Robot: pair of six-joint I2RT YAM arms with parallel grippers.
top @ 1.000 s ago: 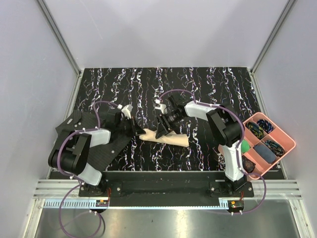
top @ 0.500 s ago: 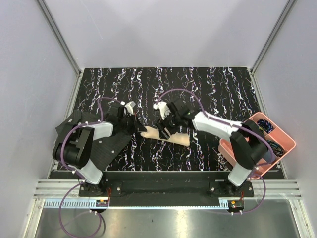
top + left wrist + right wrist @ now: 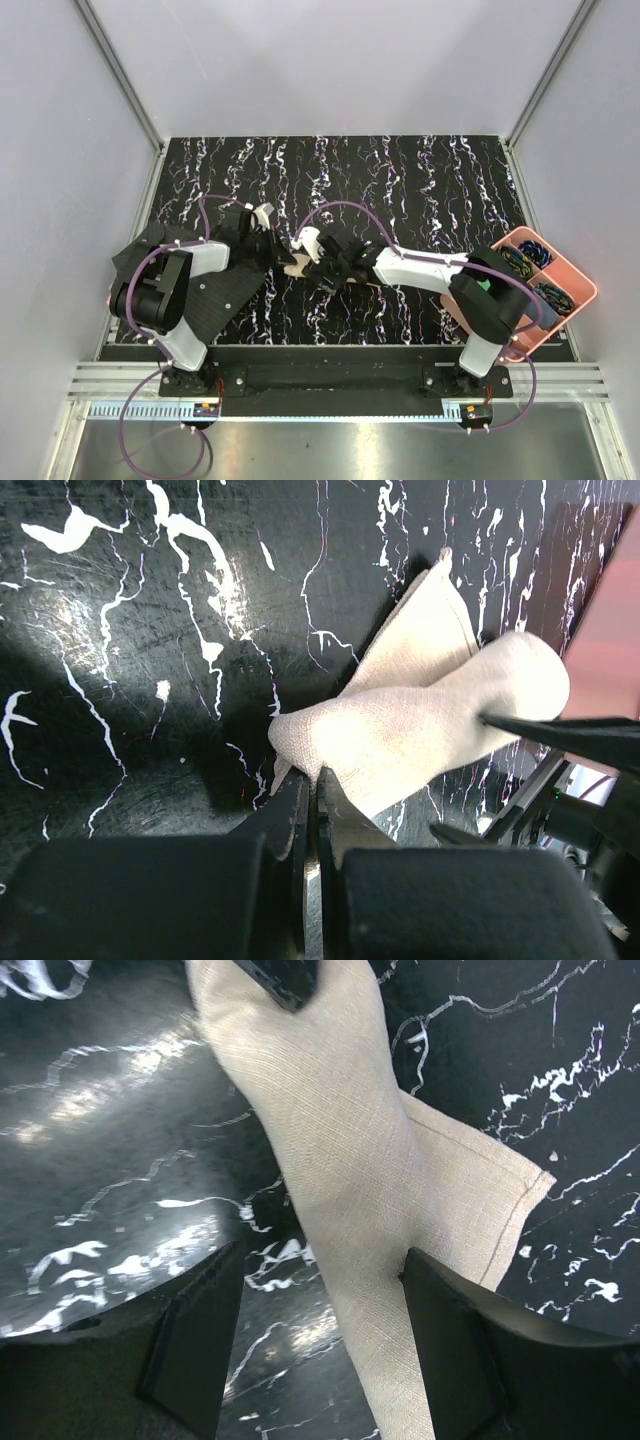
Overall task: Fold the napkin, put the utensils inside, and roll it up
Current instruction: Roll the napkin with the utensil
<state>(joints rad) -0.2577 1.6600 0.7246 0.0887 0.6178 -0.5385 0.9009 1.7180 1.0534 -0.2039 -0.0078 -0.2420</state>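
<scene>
The beige napkin lies bunched into a roll on the black marbled table, mostly covered by my right gripper in the top view. It also shows in the left wrist view and the right wrist view. My left gripper is shut, its tips pinching the roll's left end. My right gripper is open and low over the roll. One of its fingers rests on the cloth and the other is beside it over the table. The utensils are hidden from every view.
A black dotted mat lies under and beside the left arm at the near left. A pink tray with small coloured items stands at the right edge, partly behind the right arm's elbow.
My right gripper has moved left along the napkin toward the left gripper and now covers most of the roll. The left gripper has stayed at the roll's left end.
</scene>
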